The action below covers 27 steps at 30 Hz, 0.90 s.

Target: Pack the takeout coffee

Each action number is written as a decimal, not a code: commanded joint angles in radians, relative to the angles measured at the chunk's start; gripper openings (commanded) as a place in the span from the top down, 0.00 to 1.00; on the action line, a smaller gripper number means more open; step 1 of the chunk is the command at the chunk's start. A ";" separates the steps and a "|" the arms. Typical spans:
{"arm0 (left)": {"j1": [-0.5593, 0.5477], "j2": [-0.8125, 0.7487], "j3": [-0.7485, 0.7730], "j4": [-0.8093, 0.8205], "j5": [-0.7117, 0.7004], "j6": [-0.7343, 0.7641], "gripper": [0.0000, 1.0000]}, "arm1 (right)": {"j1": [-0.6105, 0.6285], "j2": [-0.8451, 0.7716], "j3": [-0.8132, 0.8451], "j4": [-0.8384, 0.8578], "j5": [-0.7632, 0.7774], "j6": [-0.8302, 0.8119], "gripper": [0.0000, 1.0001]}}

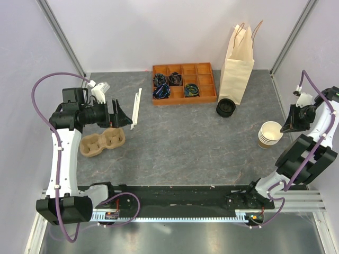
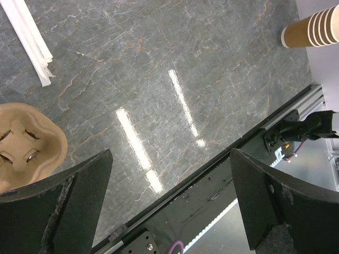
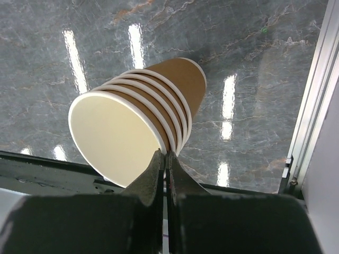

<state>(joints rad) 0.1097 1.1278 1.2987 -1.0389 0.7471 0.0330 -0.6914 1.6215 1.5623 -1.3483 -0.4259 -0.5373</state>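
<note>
Several nested tan cups [image 3: 127, 132], lidless, by right gripper [image 3: 164, 159].

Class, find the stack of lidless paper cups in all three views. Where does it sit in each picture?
Top external: the stack of lidless cups stands near the right edge, mid-height.
Left wrist: the stack is in the top right corner.
Right wrist: the stack fills the centre.
Shared landmark: the grey stone table top under it.

Grey veined stone-look tabletop [image 1: 175, 143], plain pale walls [image 1: 159, 32], slanted aluminium corner posts [image 1: 61, 34], bright light streaks on the surface.
</note>
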 commanded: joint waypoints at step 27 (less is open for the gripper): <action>-0.881 0.508 0.332 0.686 -0.075 -0.399 0.21 | 0.030 0.052 -0.048 -0.114 -0.191 0.002 1.00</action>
<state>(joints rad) -0.6479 1.5341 1.5360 -0.5407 0.7685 -0.2398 -0.6834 1.6684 1.5166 -1.3479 -0.5716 -0.5133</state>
